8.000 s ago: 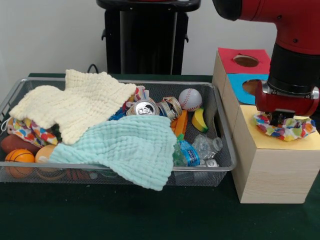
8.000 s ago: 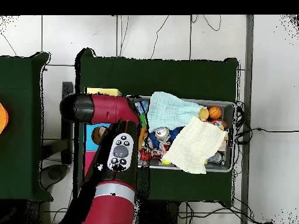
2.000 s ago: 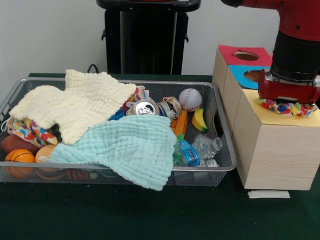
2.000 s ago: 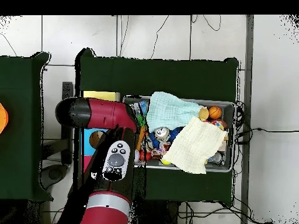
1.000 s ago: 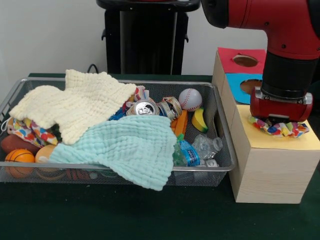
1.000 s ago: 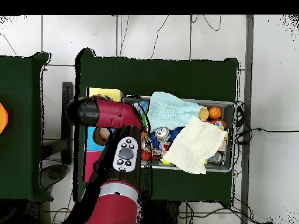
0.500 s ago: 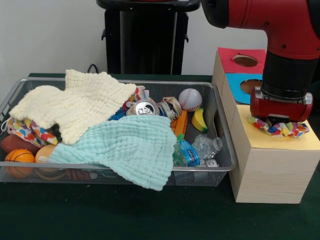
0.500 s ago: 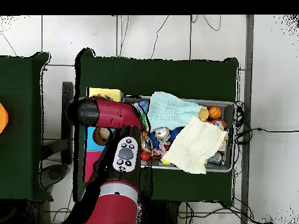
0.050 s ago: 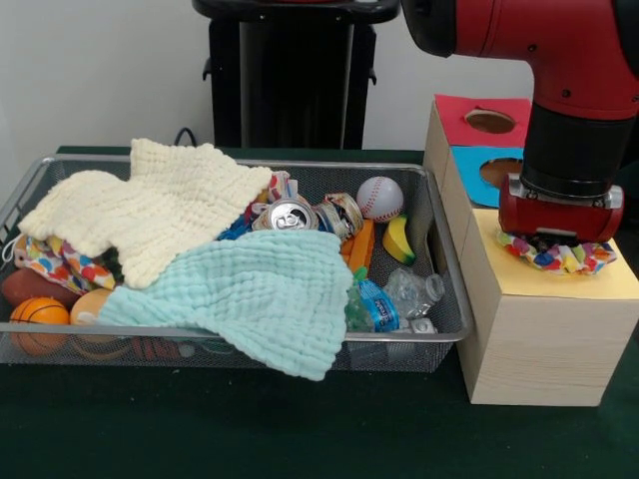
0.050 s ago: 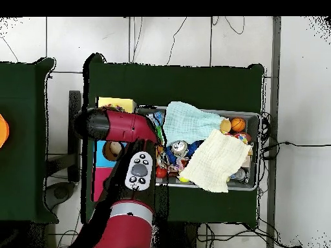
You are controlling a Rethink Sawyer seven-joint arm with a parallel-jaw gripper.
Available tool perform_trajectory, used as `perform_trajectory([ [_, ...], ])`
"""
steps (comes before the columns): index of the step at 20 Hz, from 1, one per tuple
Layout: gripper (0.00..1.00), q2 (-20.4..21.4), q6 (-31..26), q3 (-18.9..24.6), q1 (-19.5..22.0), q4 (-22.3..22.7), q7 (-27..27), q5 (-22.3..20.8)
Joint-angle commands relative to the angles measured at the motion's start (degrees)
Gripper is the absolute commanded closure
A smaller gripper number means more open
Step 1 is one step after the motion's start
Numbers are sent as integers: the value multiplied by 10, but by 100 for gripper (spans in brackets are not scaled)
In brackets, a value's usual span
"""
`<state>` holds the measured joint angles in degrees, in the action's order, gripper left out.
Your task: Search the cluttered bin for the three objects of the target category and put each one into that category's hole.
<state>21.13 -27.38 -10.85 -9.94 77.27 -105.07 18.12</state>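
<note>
Right now, item by item:

Task's thing: a scrunched multicoloured patterned cloth lies bunched on the yellow top of the nearest wooden box, right under the arm's wrist, spreading past it on both sides.

Gripper: buried in the cloth; its tips are hidden, so whether it is clenched on the fabric or has let go cannot be told.

Hole: the yellow section's hole does not show; the cloth and the wrist cover that spot. The blue section's hole and the red section's hole are open behind it.

Risk, as a judgement: soft fabric that spreads wider than an opening tends to bridge it, so it may sit on top rather than drop. If it is snagged on the tips, a lift could drag it out again, or off the box edge.

Bin: the wire mesh bin beside the box holds a pale green towel, a cream towel, a baseball, a crushed can and another patterned cloth at its far end, which looks like a likely later target.
</note>
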Motion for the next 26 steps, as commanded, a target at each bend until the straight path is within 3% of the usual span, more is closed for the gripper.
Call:
perform_trajectory([
  [1, 100, -15, -28, 40, 15, 63, -86, -7],
  [14, 100, -9, -23, 38, 15, 63, -86, -7],
  [26, 100, 45, -81, 26, 11, 72, -87, -3],
])
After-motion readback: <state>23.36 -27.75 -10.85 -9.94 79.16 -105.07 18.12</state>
